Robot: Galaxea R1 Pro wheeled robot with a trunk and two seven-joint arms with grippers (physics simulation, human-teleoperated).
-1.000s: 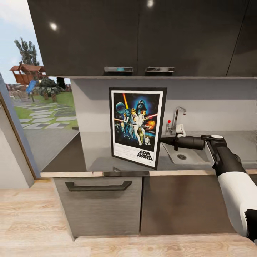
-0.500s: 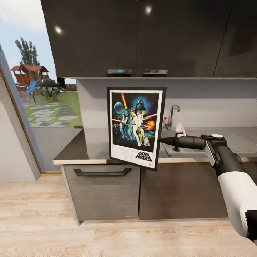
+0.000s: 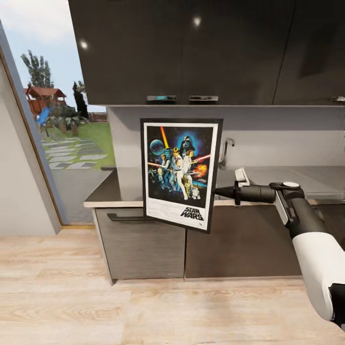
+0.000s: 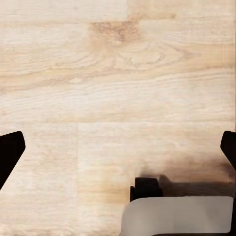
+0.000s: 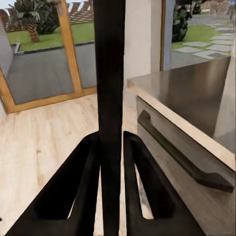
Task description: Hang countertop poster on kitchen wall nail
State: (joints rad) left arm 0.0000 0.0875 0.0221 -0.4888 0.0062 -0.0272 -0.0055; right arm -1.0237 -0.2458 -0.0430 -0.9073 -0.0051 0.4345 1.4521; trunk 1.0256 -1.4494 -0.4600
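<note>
Across the far wall, glossy black upper cabinets (image 3: 191,50) are hanging over the long grey mirror-like kitchen worktop (image 3: 287,178), which is sitting on dark grey cabinet fronts (image 3: 143,244) above a pale wooden plank floor (image 3: 143,306). Well clear of that worktop, the upright rectangular Star Wars poster (image 3: 181,173) with its black frame and white border is hanging in the air in front of the cabinets, tilted slightly, its lower corner dipping below the worktop edge. The right gripper (image 3: 216,192) is pinching the poster's right edge; in the right wrist view its two black fingers (image 5: 88,182) are pressing on either side of the thin dark frame edge (image 5: 109,88). The left gripper (image 4: 118,147) is pointing down at the floor with its fingertips spread wide, carrying nothing. No nail is visible on the wall here, so the carrying step probably needs a steady, level wrist and a slow turn of the base, because a thin frame held by one edge is likely to swing or slip; keeping the poster away from the worktop edge while moving seems wise.
</note>
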